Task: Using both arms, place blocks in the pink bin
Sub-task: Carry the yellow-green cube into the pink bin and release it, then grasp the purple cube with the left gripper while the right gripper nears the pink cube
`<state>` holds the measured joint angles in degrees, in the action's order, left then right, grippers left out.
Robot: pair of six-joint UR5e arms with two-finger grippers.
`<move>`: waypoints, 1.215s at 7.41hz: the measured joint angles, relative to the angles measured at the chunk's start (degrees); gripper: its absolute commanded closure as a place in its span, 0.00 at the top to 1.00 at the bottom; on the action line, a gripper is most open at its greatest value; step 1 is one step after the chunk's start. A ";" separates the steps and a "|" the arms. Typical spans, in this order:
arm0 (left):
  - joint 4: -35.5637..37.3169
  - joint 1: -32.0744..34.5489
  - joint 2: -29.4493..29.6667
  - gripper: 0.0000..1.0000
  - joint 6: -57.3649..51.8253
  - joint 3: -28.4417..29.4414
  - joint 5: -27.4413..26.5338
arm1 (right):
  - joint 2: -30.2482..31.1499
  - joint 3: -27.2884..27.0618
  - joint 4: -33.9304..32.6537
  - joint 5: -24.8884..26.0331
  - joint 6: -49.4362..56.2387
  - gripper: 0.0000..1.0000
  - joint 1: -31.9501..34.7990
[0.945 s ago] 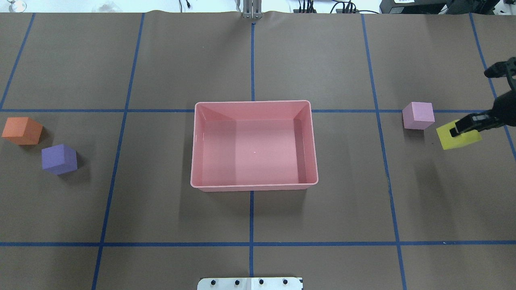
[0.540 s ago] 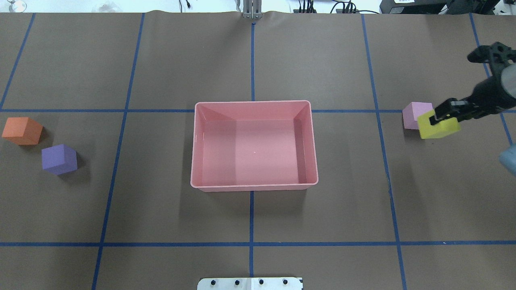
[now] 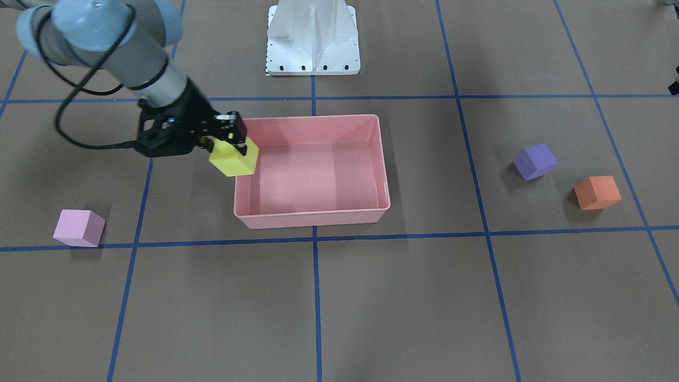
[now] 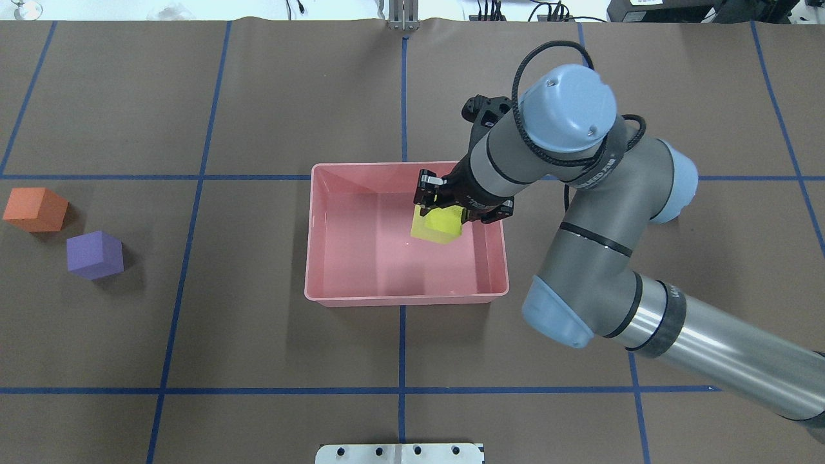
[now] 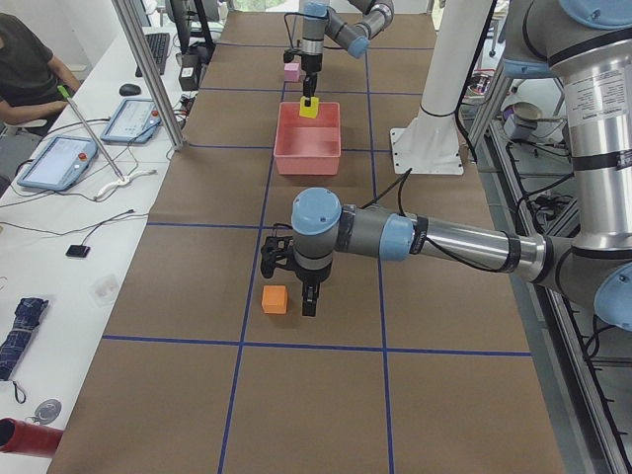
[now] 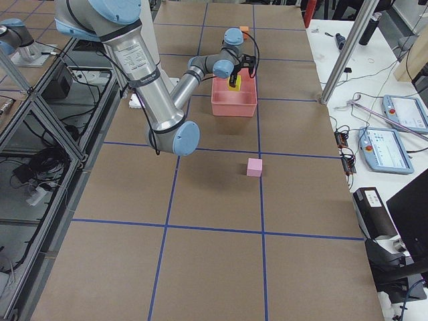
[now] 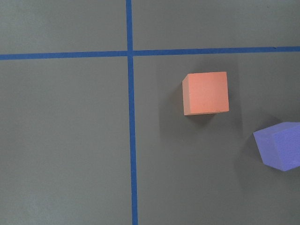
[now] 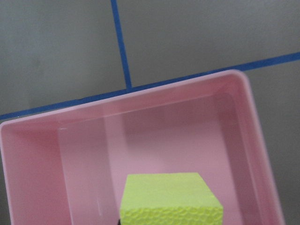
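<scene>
- The right gripper (image 4: 443,207) was clamped on the yellow-green cube (image 4: 437,227), its fingers on two opposite side faces near the top.
- In the overhead view the cube hung over the right-centre of the pink bin (image 4: 406,298), clear of the floor; the right wrist view looked down past it into the bare tray.
- The cube looked like matte foam with a pitted skin: probably very light, slightly squashy and grippy, not fragile. A hold across two flat faces suits it, and a short drop should do it no harm.
- The bin's walls were low and rounded and its floor was several cubes wide, so there seemed to be plenty of room to let go. The right-hand wall was the nearest edge, and a bounce that way was the small risk.
- The light pink cube (image 3: 78,228) sat at the lower left of the front-facing view, well apart from the bin.
- The purple cube (image 4: 95,254) and orange cube (image 4: 35,209) lay near each other, not touching, at the left edge of the overhead view, with open worktop (image 4: 258,96) between them and the bin.
- The left gripper (image 5: 302,294) hung just beside the orange cube in the left side view; whether it was wide or narrow I cannot tell.
</scene>
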<state>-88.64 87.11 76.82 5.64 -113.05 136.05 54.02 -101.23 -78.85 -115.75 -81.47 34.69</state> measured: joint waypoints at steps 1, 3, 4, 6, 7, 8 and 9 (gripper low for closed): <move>-0.51 0.00 0.08 1.00 0.03 0.04 0.00 | -0.61 1.12 -0.03 1.99 -0.39 0.79 -1.91; -1.70 0.00 0.09 1.00 0.13 0.11 0.00 | -1.45 3.77 -0.06 3.85 -0.35 0.98 -3.50; -1.88 0.00 0.09 1.00 0.15 0.07 0.00 | -1.66 4.74 -0.07 4.09 -0.30 0.98 -3.84; -1.96 0.00 0.09 1.00 0.12 0.01 0.02 | -1.56 5.13 -0.46 4.08 -0.17 0.96 -3.79; -1.97 -0.03 0.10 1.00 0.13 -0.01 0.06 | -1.10 4.25 -1.31 3.46 0.08 0.98 -2.42; -2.01 -0.06 0.17 1.00 0.15 0.00 0.06 | 0.31 2.88 -2.32 2.35 0.78 0.98 0.52; -2.19 -0.08 0.25 1.00 0.15 0.01 0.05 | 2.69 1.87 -2.80 1.13 2.29 0.98 4.51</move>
<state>-90.84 87.03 77.07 5.80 -113.04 136.10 56.71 -99.36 -81.65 -114.62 -79.18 39.20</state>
